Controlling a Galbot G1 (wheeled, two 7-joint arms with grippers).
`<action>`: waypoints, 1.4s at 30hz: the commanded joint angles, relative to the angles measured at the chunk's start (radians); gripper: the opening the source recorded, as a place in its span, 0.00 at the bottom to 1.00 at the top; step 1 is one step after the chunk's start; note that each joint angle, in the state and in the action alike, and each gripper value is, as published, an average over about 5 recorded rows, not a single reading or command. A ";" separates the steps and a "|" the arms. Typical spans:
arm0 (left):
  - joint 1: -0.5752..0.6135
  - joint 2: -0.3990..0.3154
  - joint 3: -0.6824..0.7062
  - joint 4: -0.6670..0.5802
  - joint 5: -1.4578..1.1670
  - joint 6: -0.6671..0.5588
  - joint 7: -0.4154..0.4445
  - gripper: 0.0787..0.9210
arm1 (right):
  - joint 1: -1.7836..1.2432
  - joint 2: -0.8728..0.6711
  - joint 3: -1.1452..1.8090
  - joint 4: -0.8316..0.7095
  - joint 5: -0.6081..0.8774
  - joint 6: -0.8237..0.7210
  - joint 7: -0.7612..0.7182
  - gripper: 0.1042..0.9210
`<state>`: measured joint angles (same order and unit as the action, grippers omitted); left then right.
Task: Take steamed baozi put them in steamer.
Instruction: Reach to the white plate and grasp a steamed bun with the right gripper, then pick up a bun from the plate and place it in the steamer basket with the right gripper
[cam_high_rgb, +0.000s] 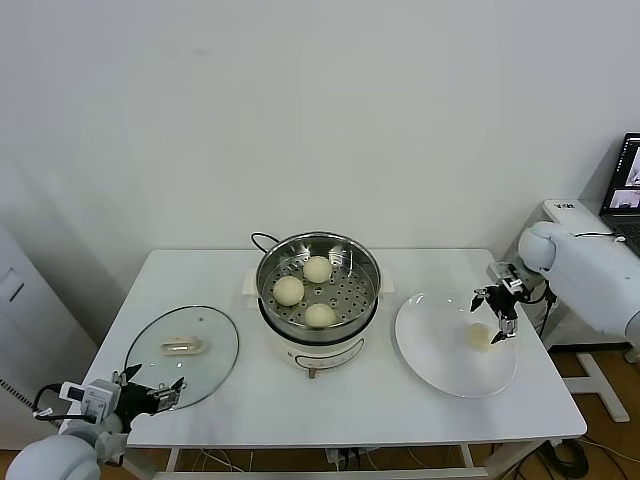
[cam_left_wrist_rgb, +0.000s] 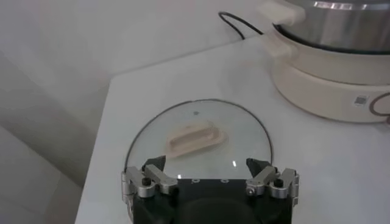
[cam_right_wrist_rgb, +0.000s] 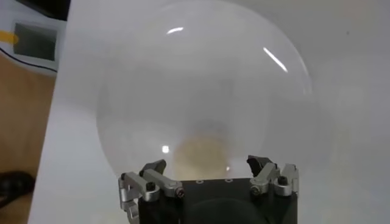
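Note:
The steel steamer (cam_high_rgb: 352, 252) stands mid-table on its white cooker base and holds three baozi (cam_high_rgb: 317, 268), (cam_high_rgb: 288, 290), (cam_high_rgb: 320, 315). A fourth baozi (cam_high_rgb: 480, 337) lies on the white plate (cam_high_rgb: 440, 365) at the right; it also shows in the right wrist view (cam_right_wrist_rgb: 203, 153). My right gripper (cam_high_rgb: 497, 312) hovers open just above that baozi, jaws spread to either side of it and not touching it. My left gripper (cam_high_rgb: 150, 390) is open and empty at the table's front left edge, beside the glass lid (cam_high_rgb: 215, 340).
The glass lid (cam_left_wrist_rgb: 244, 131) with a cream handle (cam_left_wrist_rgb: 194, 137) lies flat at the front left. The cooker's black cord (cam_high_rgb: 262, 240) runs behind the pot. A laptop (cam_high_rgb: 625, 190) sits off the table at the far right.

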<state>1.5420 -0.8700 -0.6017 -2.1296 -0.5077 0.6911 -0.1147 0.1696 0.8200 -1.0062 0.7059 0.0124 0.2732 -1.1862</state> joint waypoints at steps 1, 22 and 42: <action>0.000 0.001 0.002 -0.001 0.001 0.000 0.000 0.88 | -0.082 0.014 0.097 -0.049 -0.078 0.010 0.033 0.88; 0.000 -0.001 0.005 -0.010 0.006 0.005 -0.002 0.88 | -0.130 0.037 0.176 -0.082 -0.131 0.001 0.058 0.60; -0.001 -0.002 0.000 -0.010 0.015 0.017 -0.010 0.88 | 0.550 -0.074 -0.597 0.386 0.555 -0.329 0.019 0.41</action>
<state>1.5400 -0.8734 -0.6039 -2.1428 -0.4992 0.7072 -0.1242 0.3337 0.7627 -1.1898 0.8659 0.1986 0.1193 -1.1619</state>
